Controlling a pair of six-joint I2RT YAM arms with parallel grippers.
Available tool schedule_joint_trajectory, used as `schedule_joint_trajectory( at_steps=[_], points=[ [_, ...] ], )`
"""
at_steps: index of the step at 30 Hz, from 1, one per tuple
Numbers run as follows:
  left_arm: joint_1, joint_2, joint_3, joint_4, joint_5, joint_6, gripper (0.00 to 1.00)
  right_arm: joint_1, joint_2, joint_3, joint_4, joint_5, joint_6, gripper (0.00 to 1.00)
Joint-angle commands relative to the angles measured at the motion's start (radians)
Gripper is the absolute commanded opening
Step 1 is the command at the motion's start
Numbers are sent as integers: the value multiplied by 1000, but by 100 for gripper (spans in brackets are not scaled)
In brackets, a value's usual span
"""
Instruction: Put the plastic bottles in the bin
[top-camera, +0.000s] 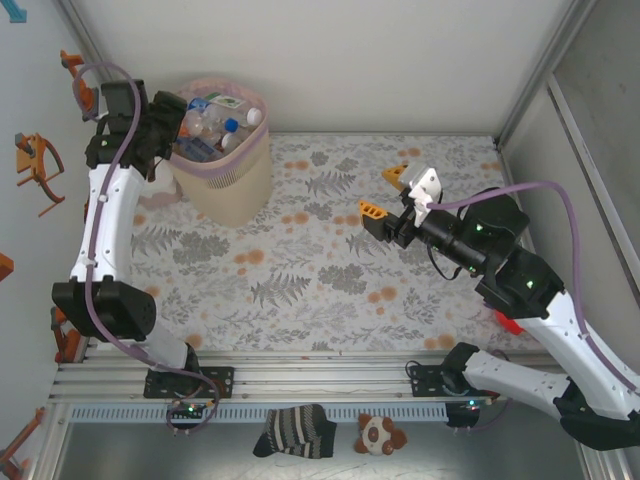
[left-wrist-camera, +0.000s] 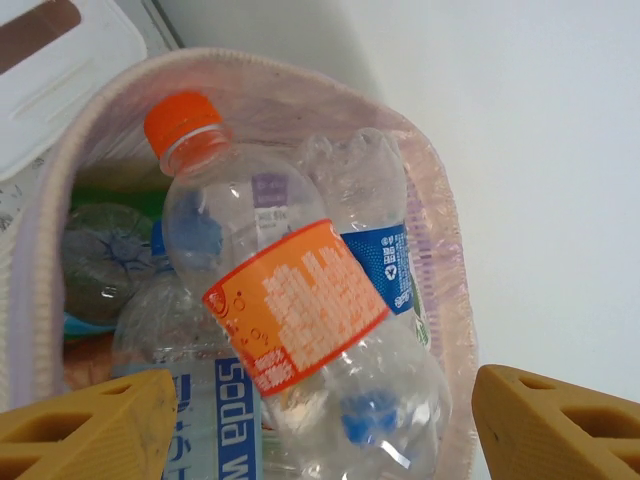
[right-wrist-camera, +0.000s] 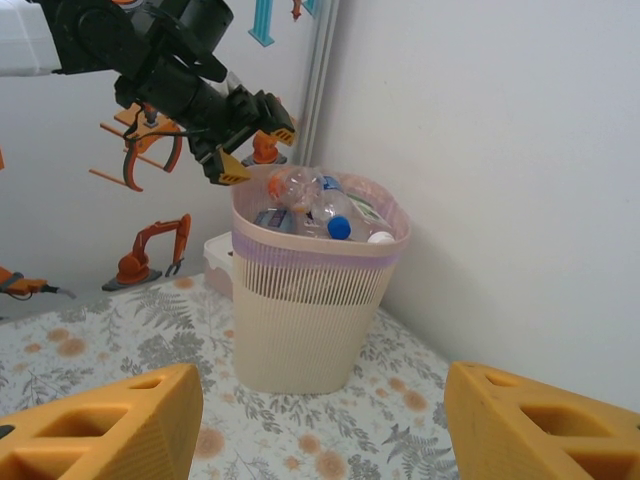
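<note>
Bottles heaped in bin; left fingers wide above, right fingers spread, empty.

Bin beige, slatted, pink-lined; top bottle clear, orange cap, orange label; tabletop pale, grey ferns, orange blooms.

Robot lab test cell, aluminium frame rails, white panel walls, leaf-print table cover, excavator wall stickers

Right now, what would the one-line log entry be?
left gripper: open above bin | orange-capped bottle: lying in bin | right gripper: open, empty
</note>
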Motion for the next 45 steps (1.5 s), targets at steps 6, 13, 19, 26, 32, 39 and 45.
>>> schedule_joint_trajectory(
  at_steps=[6,13,19,26,32,39,45],
  points=[
    [8,-71,3,110,25,123,62,2,10,2,30,-2,-11,65],
    [18,9,-3,347,247,295,43,2,15,6,28,-7,-11,65],
    [34,208,209,311,463,404,24,0,7,18,11,-5,-13,65],
    [39,440,461,148,642,418,12,1,-8,11,0,9,-9,64],
    [43,407,276,166,631,452,10,2,-9,6,-1,13,-9,64],
    [57,254,-31,333,613,446,9,2,2,11,1,10,-14,65],
    [79,224,-30,350,633,439,8,1,15,19,5,-4,-9,64]
  ],
)
